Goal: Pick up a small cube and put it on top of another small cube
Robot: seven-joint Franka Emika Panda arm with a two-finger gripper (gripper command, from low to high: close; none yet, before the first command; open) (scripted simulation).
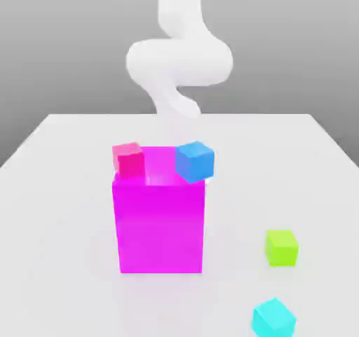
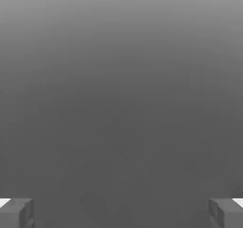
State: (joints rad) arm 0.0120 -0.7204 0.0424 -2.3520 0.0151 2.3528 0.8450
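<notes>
A: What sits nearest on the worktop (image 1: 63,209)?

B: A cyan cube (image 1: 273,318), close to the front edge, toward the exterior view's right. Just behind it, still on that side, rests the small lime-green cube (image 1: 282,248). The two stand apart, each flat on the white surface.

A: So the green one is untouched?

B: It lies free, with nothing on it or against it, well to the right of the big magenta block (image 1: 160,223).

A: And the block itself?

B: It stands upright near the middle, far larger than anything else. Past its top edge show a small pink cube (image 1: 129,158) on the exterior view's left and a blue cube (image 1: 195,161) on the right, near each other but apart. Whether they rest on the block or on the worktop behind it, I cannot tell.

A: Where is the arm?

B: The white arm (image 1: 179,62) rises at the far side, high above the cubes.

A: The pincer?

B: In the hand view the pincer (image 2: 121,213) stands wide open, one grey fingertip (image 2: 16,213) at each side, nothing between them, only grey background ahead.
</notes>
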